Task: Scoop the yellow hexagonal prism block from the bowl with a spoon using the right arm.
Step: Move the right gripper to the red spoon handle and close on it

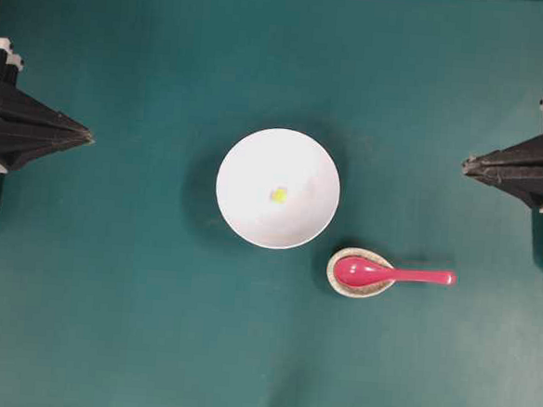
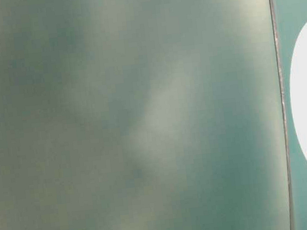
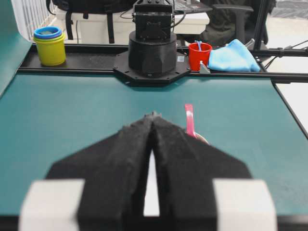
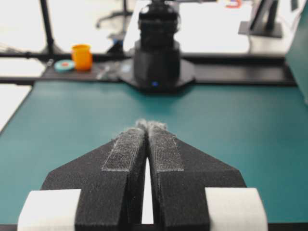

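Start state. Tiny yellow hexagonal prism block sits mid large white bowl. Glossy pink-red soup spoon just beside bowl. Right gripper and left gripper closed, empty. Next, probably: open right, grasp handle.

Even, bright light falls from above; the bowl casts a soft shadow leftward on the counter. The table-level view is a blurred green-grey haze (sharp only at the right). Wrist views blur near each pincer's base.

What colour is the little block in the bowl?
Bright yellow; the block lies in the white bowl, clearest in the overhead view.
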